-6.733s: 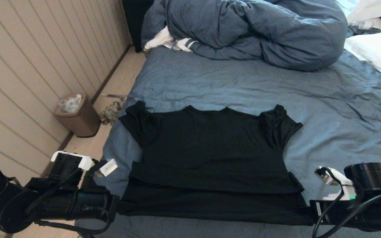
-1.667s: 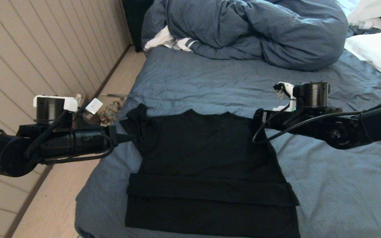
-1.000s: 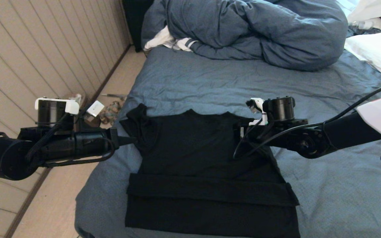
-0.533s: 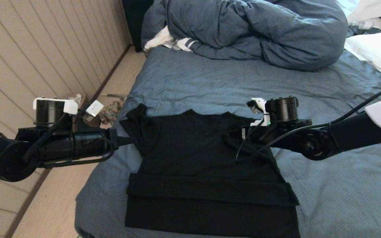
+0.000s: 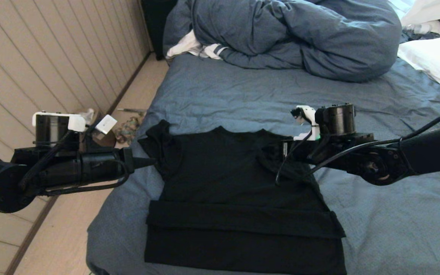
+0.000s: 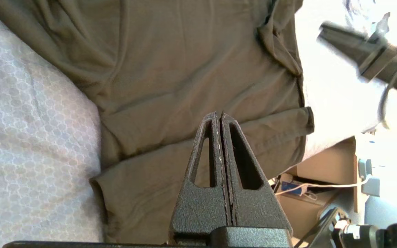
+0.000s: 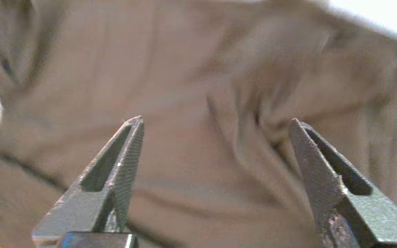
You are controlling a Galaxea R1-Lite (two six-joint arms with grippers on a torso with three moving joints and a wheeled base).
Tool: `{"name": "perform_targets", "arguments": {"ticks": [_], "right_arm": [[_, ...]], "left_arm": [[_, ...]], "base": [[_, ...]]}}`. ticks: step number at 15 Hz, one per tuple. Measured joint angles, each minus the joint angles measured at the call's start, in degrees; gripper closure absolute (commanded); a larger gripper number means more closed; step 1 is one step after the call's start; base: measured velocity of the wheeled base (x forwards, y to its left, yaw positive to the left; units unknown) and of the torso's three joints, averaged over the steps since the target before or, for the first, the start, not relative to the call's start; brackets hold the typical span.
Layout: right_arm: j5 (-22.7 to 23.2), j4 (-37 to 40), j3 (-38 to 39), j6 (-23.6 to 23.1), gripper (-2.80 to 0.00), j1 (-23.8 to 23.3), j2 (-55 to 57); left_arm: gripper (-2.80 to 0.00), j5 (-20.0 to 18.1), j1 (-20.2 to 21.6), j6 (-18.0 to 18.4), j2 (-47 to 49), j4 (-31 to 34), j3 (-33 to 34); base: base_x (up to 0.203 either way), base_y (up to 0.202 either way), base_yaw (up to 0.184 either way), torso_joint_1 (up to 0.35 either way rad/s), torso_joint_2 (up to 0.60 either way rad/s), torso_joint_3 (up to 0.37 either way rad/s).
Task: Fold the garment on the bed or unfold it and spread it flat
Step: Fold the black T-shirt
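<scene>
Hovering over the garment's [image 5: 239, 191] right shoulder area, the right gripper [image 7: 215, 137] has its fingers spread wide with nothing between them; only rumpled dark fabric lies beneath. At about nine o'clock from the shirt's middle in the head view, the left gripper [image 5: 149, 162] points at the left sleeve with its fingers pressed together, holding nothing, the tip just beside the cloth. The black shirt lies on the bed [image 5: 376, 214] near its front-left edge, collar toward twelve o'clock, the lower part folded up in a band, the right sleeve folded inward. Toward twelve o'clock sits a bunched blue-grey duvet [image 5: 292, 34].
</scene>
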Motion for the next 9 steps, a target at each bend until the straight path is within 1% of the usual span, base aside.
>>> {"name": "perform_targets", "arguments": {"ticks": [2, 4, 7, 9], "right_arm": [[-1.46, 0.88, -2.76, 1.83, 0.00, -1.83, 0.27], [-2.27, 3.91, -7.40, 2.16, 0.00, -5.54, 1.76], [-3.16, 12.12, -15.33, 2.52, 0.00, -9.63, 4.88], [-5.38, 16.58, -19.55, 2.94, 0.00, -10.91, 8.00]], "left_arm": [[0.00, 0.02, -0.24, -0.13, -0.61, 0.01, 0.57], [0.00, 0.02, -1.03, -0.40, -1.09, 0.00, 1.10], [0.00, 0.06, -3.19, -1.05, -1.35, -0.05, 2.32], [0.00, 0.09, -3.87, -1.15, -1.42, -0.09, 2.94]], "base": [[0.000, 0.000, 0.000, 0.000, 0.00, 0.000], [0.000, 0.000, 0.000, 0.000, 0.00, 0.000], [0.000, 0.000, 0.000, 0.000, 0.00, 0.000], [0.000, 0.000, 0.000, 0.000, 0.00, 0.000]]}}
